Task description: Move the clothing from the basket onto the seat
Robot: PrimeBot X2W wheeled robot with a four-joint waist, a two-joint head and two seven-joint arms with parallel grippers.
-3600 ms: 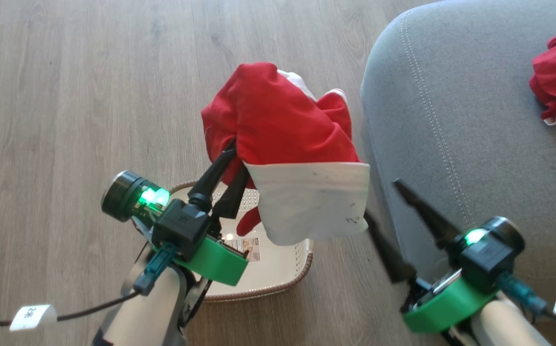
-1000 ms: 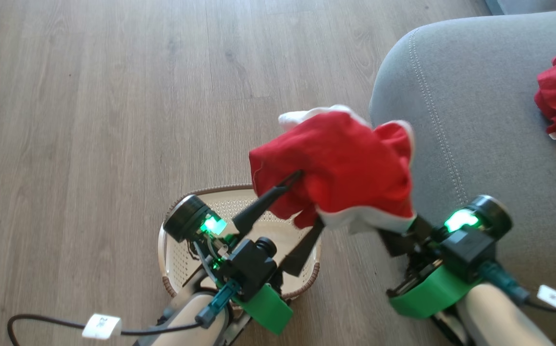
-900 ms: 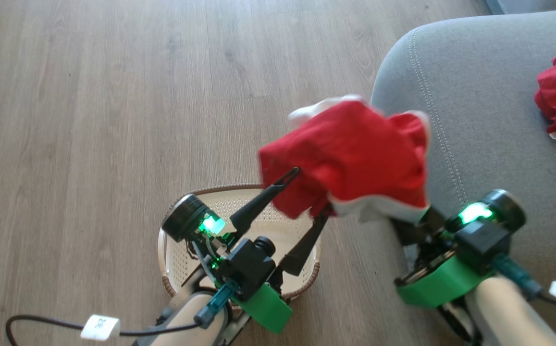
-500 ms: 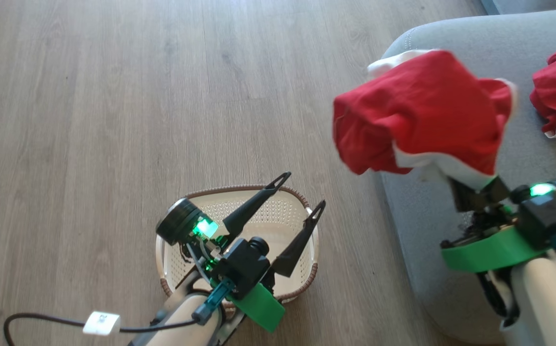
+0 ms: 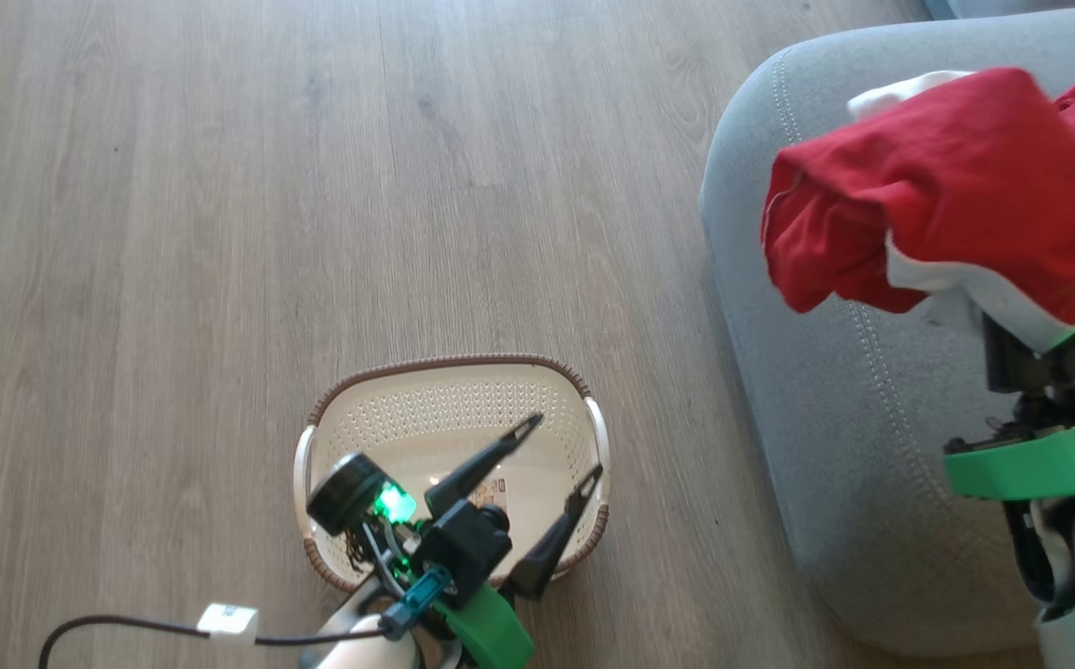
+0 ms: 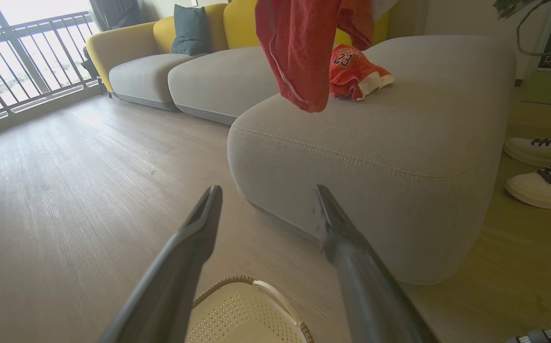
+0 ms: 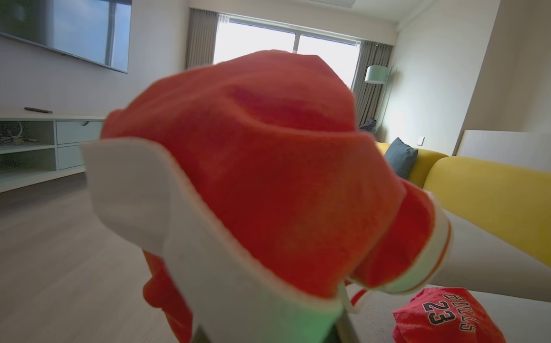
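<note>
**Item:** garment [image 5: 946, 186], red with a white hem.
**Location:** in the air over the near end of the seat [image 5: 834, 390]. In the left wrist view its lowest fold hangs just clear of the cushion.

**Right pincer** [image 5: 1020, 358]: closed down tight on the garment's white hem, with the cloth bunched over it.
**Left pincer** [image 5: 567, 446]: spread wide and holding nothing, above the basket [image 5: 444, 364].
**Jersey** [image 6: 351, 71]: printed "23", lying on the seat further in from the edge.

**Handling:** I judge this the placing step.
- I would carry the garment further in over the cushion.
- I would lower it until the cloth takes its own weight, and only then open.
- Letting go near the rounded corner could let it slide to the floor.
- Soft cloth may snag on a finger, so I would draw back slowly.

**Not made out:**
- The right fingertips are buried in cloth.
- I cannot tell whether the garment is shorts or a top.
- The jersey is cut off at the head view's edge.
- My left arm covers the near part of the basket floor. The part I see has no red cloth in it.
</note>
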